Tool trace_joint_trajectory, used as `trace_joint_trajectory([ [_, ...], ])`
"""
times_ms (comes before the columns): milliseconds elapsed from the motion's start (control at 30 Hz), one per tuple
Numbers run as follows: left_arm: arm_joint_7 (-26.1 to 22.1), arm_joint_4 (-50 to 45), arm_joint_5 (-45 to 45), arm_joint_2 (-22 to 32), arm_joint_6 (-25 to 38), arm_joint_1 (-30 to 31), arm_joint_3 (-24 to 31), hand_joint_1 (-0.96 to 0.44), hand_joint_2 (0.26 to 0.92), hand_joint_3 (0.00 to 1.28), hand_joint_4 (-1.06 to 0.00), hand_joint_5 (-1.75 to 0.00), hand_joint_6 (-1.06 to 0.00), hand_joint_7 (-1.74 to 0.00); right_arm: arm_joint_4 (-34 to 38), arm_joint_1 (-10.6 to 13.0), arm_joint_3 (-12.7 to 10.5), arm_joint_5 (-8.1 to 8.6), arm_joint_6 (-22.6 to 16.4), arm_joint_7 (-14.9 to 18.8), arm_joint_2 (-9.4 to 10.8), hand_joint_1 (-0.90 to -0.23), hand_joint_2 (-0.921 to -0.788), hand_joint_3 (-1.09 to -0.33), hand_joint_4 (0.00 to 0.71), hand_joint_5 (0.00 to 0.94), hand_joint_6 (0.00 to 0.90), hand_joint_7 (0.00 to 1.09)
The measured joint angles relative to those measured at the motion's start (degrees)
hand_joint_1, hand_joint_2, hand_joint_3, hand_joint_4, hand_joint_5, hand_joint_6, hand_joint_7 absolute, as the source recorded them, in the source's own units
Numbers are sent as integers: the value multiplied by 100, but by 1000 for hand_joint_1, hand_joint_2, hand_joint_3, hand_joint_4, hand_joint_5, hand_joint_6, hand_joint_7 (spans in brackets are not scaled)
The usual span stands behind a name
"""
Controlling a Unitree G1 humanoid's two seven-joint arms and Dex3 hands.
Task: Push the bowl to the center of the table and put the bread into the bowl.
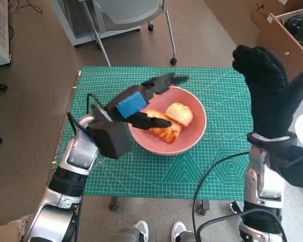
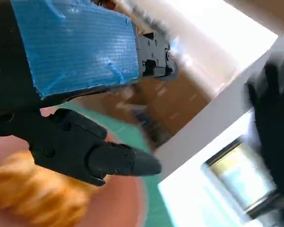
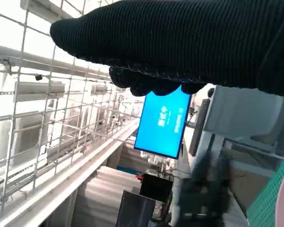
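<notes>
Head view, item one: bowl [image 1: 191,138], pink, round, standing on the green cutting mat [image 1: 222,101] near the middle of the table, slightly toward the far side. Judged placement: the push to the centre looks done or nearly so.

Item two: bread, two pieces inside the bowl. Croissant-like piece [image 1: 166,132], golden and ridged, lies on the near-left part of the bowl floor; its long axis runs from the bowl's left rim toward the near-right, partly hidden under the left hand. Round bun [image 1: 179,114], pale golden, sits beside it toward the far-right of the bowl; no clear long axis. Whether the two pieces touch cannot be told.

Item three: left hand [image 1: 141,103], black with blue tape, poised over the bowl's left half. Fingers spread, the upper ones reaching over the far rim, the thumb [image 1: 150,121] lying across the croissant-like piece. Whether it touches the bread cannot be told; it does not appear to grip anything. The left wrist view shows the same piece [image 2: 33,194] just below the black fingers [image 2: 108,158].

Item four: right hand [image 1: 267,91], gloved, raised well clear of the table at the right, fingers extended and empty.

Judged remainder: bread is in; withdrawing the left hand seems all that is left.

Surroundings: chair [image 1: 136,12] beyond the table, cardboard box [image 1: 285,30] at far right.
</notes>
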Motion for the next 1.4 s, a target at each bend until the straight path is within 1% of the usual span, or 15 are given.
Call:
trace_joint_trajectory([
  [67, 31, -140, -273, -97, -17, 68, 176, -805, 921, 624, -21, 0, -9, -339, -25, 0, 7, 0, 0, -2, 3, -637, -921, -698, 242, 1, 6, 569],
  [167, 61, -403, -725, -245, 9, 146, 420, -805, 921, 644, -19, -1, -3, -334, -68, -1, 21, 0, 2, -10, 3, -638, -921, -697, 243, 1, 7, 569],
  [367, 146, -945, -1708, -522, 340, 176, 917, -778, 921, 577, -23, -4, 1, -322, -167, -19, 46, 1, 45, -47, 3, -641, -921, -690, 246, 3, 13, 564],
  [433, 214, -1117, -1937, -582, 454, 176, 1034, -767, 921, 558, -30, -8, 1, -344, -196, -30, 47, 2, 76, -53, 2, -644, -921, -688, 248, 3, 19, 561],
  [500, 302, -1266, -2101, -645, 549, 176, 1149, -769, 921, 535, -44, -16, 1, -400, -222, -48, 48, 9, 121, -55, 1, -645, -921, -686, 249, 4, 23, 559],
  [533, 356, -1336, -2181, -673, 596, 176, 1194, -779, 921, 503, -63, -27, 1, -468, -230, -62, 48, 13, 146, -56, 0, -645, -921, -684, 251, 4, 34, 544],
  [633, 453, -1501, -2353, -725, 769, 177, 1313, -784, 921, 432, -102, -51, 1, -583, -258, -126, 47, 29, 204, -57, -1, -645, -921, -680, 251, 2, 51, 524],
  [767, 504, -1657, -2486, -740, 958, 184, 1401, -767, 921, 371, -148, -79, 1, -629, -288, -211, 47, 30, 247, -58, -13, -650, -921, -675, 251, 1, 63, 510],
  [1033, 505, -1739, -2585, -777, 1014, 205, 1429, -753, 921, 348, -158, -92, 1, -654, -295, -348, 46, 27, 304, -60, -27, -651, -921, -671, 252, 1, 79, 496],
  [1400, 497, -1626, -2487, -819, 949, 205, 1399, -770, 921, 361, -147, -102, 1, -592, -205, -452, 17, -35, 303, -62, -49, -643, -921, -668, 254, 2, 93, 480],
])
